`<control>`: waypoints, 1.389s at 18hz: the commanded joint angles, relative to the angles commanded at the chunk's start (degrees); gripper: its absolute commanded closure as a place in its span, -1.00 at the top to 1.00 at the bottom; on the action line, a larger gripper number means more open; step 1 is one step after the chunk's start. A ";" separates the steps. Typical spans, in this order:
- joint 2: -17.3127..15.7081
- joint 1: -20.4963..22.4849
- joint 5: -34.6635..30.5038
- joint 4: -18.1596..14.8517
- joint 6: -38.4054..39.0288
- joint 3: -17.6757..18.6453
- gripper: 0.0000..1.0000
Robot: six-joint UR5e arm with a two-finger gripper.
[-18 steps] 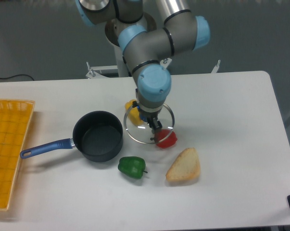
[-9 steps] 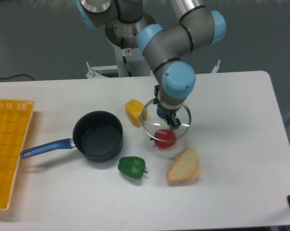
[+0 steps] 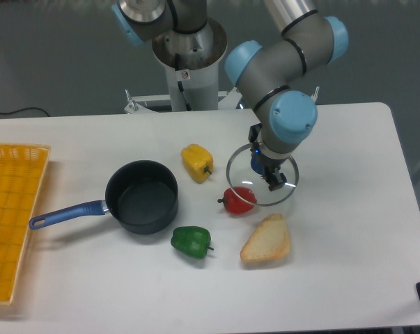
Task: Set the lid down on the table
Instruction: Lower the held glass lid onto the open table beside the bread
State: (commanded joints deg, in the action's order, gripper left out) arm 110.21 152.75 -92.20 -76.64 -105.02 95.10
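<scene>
The round glass lid (image 3: 246,167) with a thin silver rim hangs level above the white table (image 3: 349,229), to the right of the open dark saucepan (image 3: 141,197). My gripper (image 3: 267,174) points down and is shut on the lid's centre knob, whose blue shows between its fingers. The lid's lower left edge overlaps a red pepper (image 3: 239,200) seen through the glass. The lid is held in the air.
A yellow pepper (image 3: 197,162) lies left of the lid, a green pepper (image 3: 191,241) in front of the pan, a piece of bread (image 3: 267,239) below the lid. The pan's blue handle (image 3: 65,213) points left towards a yellow-orange mesh tray (image 3: 13,209).
My gripper has carried the lid to the right, from beside the pan and over the yellow pepper to a spot right of the red pepper. Nothing else moved.
</scene>
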 joint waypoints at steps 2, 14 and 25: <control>0.44 0.62 -0.09 0.18 -0.79 0.00 -0.05; 2.20 5.01 -2.28 2.55 -7.39 0.35 -0.06; 4.31 6.25 -2.29 5.18 -8.09 1.58 -0.05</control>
State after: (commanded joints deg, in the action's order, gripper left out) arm 114.52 158.99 -94.48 -71.46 -113.12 96.68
